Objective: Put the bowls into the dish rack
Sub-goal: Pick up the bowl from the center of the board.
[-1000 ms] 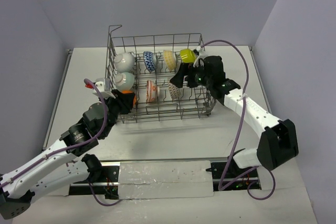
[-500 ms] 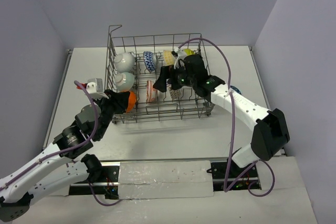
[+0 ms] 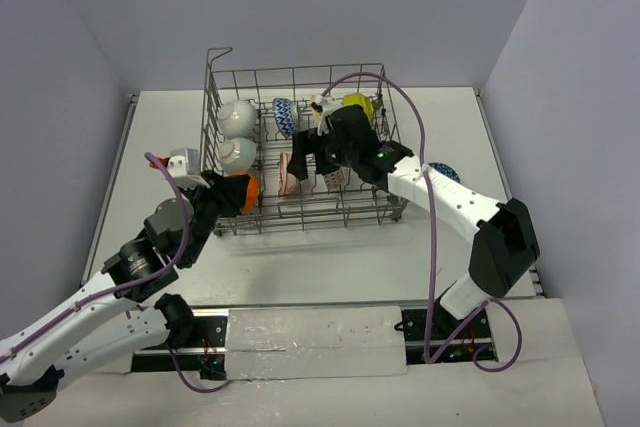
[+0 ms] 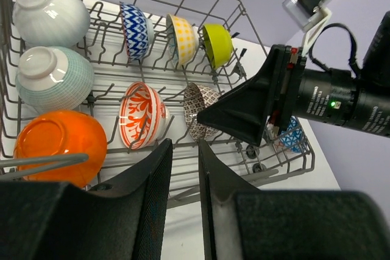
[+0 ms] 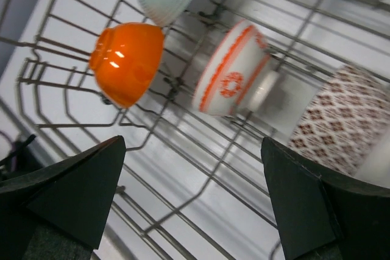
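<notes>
As two robot arms reach over a grey wire dish rack (image 3: 296,71), eight of the nine bowls stand on edge between its tines, while the ninth, a dark-blue patterned bowl (image 3: 446,172), sits on the white table (image 3: 350,257) just beyond the rack's right side. Four bowls line the far row: a plain white bowl (image 4: 49,13), a blue-and-white zigzag bowl (image 4: 137,28), a yellow checked bowl (image 4: 183,38) and a lime bowl (image 4: 216,44). Three fill the next row: a pale ribbed bowl (image 4: 55,77), a red-and-white bowl (image 4: 143,114) and a brown patterned bowl (image 4: 198,108). One orange bowl (image 4: 61,144) rests foot-up in the near left corner of the rack, with a rack wire crossing in front of it. Beside that corner, the left gripper (image 4: 184,150) shows only a narrow slit between its two fingers, and nothing is caught in it. Over the middle of the rack, the right gripper (image 5: 192,144) hangs above the red-and-white and brown patterned bowls with its two fingers spread as wide as they go, holding nothing.
</notes>
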You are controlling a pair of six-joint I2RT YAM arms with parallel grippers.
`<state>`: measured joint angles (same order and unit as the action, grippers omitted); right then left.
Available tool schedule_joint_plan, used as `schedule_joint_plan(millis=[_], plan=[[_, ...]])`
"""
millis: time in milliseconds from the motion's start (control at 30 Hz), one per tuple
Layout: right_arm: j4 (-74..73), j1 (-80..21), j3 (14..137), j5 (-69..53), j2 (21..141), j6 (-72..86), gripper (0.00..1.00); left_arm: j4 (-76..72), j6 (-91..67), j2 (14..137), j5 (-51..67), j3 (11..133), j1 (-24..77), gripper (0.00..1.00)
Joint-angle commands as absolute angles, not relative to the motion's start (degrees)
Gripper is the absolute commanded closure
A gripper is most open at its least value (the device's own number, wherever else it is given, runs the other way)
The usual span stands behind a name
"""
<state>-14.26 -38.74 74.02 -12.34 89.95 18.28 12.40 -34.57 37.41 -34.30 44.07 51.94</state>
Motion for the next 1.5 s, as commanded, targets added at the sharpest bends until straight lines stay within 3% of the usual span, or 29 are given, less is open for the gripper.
schedule_joint_plan(millis=[0,300,533,767,1067,1467], plan=[[-17.7,-38.9,77.2,-3.2,84.1,14.6,0.00,10.0,-31.7,38.8,-30.9,46.6,52.1,0.72],[-18.8,-38.8,68.9,29.1,63.6,15.1,0.00,3.4,-30.1,50.2,-25.4,54.0,55.3,0.72],[-22.0,-38.6,62.7,41.7,49.4,18.0,0.00,-2.8,-32.4,64.2,-16.6,61.8,56.0,0.71],[-20.3,-38.3,56.0,48.4,34.7,17.8,0.00,-6.1,-35.0,84.8,-6.2,74.8,56.1,0.70],[-22.0,-38.3,51.6,57.1,20.0,20.4,0.00,10.4,-26.1,111.9,-1.6,110.5,60.8,0.68],[-20.2,-38.6,49.7,61.8,15.4,19.8,0.00,19.9,-16.4,129.0,1.0,133.0,64.1,0.62]])
